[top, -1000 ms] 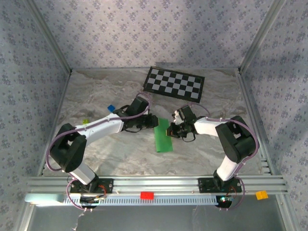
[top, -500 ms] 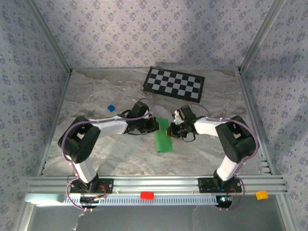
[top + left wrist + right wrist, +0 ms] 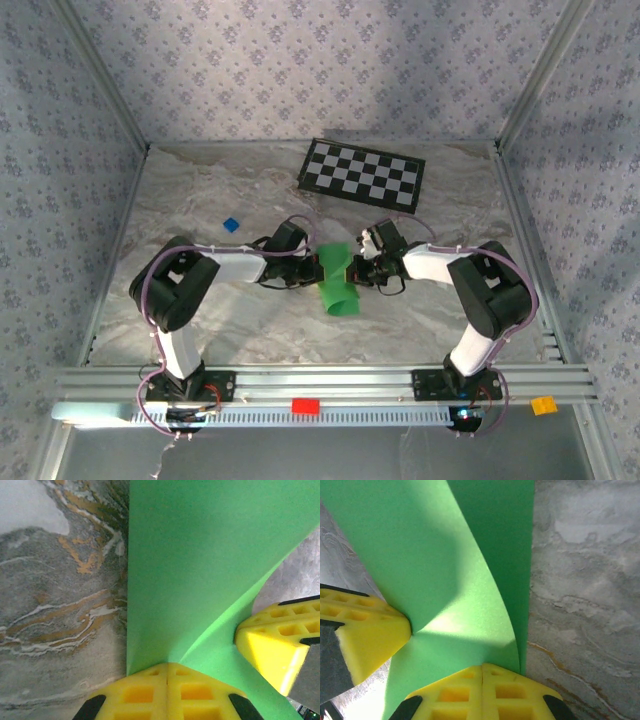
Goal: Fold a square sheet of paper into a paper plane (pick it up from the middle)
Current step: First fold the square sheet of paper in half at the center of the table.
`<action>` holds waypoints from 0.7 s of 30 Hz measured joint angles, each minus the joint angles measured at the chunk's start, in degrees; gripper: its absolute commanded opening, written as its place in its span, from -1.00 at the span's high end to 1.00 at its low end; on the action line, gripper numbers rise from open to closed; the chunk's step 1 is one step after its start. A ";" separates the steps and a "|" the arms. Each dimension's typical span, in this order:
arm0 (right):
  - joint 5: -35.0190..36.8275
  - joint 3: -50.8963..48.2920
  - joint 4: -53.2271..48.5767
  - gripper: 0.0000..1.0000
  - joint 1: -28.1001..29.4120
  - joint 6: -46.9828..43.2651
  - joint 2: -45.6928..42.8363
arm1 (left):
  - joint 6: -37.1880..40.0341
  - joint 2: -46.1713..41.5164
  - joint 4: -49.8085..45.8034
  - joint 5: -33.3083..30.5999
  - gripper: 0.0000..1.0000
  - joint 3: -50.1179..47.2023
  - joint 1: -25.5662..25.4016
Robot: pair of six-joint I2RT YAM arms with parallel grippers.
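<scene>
The bright green paper (image 3: 336,283) lies mid-table as a narrow folded strip, its upper part bowed up off the marble. My left gripper (image 3: 316,265) is shut on the strip's left edge, and my right gripper (image 3: 357,268) is shut on its right edge. In the left wrist view the closed yellow fingertips (image 3: 167,672) pinch the paper (image 3: 200,565), which creases away from them, and a right finger (image 3: 272,650) shows beside it. In the right wrist view the closed gripper (image 3: 483,672) grips the curled paper (image 3: 445,570), with a left finger (image 3: 362,630) touching it.
A black-and-white checkerboard (image 3: 362,173) lies at the back. A tiny blue block (image 3: 231,224) sits behind the left arm's forearm. A red block (image 3: 305,406) and an orange block (image 3: 543,405) rest on the front rail. Patterned walls close in three sides.
The left arm's elbow has swung toward the centre and its gripper has closed in on the paper's left edge. The strip, flat before, now bows upward between the two grippers.
</scene>
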 measured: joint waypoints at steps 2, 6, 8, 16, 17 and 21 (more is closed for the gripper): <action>0.15 0.00 0.02 1.00 0.11 0.00 0.00 | 0.00 -0.52 -1.27 -0.44 1.00 0.09 0.00; 0.68 0.00 -0.02 1.00 0.26 0.02 -0.17 | -0.79 -2.69 -3.67 -0.61 0.96 0.17 0.02; 0.85 -0.02 -0.07 1.00 0.26 0.02 -0.22 | -1.79 -3.93 -3.82 -0.02 0.95 0.44 0.00; 1.05 -0.17 0.04 1.00 0.37 0.44 -0.37 | -4.85 -3.96 -1.62 3.32 0.96 0.63 -1.29; 1.11 -0.22 0.04 1.00 0.37 0.44 -0.42 | -5.18 -3.37 -1.11 3.67 0.96 0.50 -1.49; 1.31 -0.76 0.70 1.00 0.37 0.48 -0.68 | -5.68 -1.03 0.44 3.91 1.00 -1.46 -1.97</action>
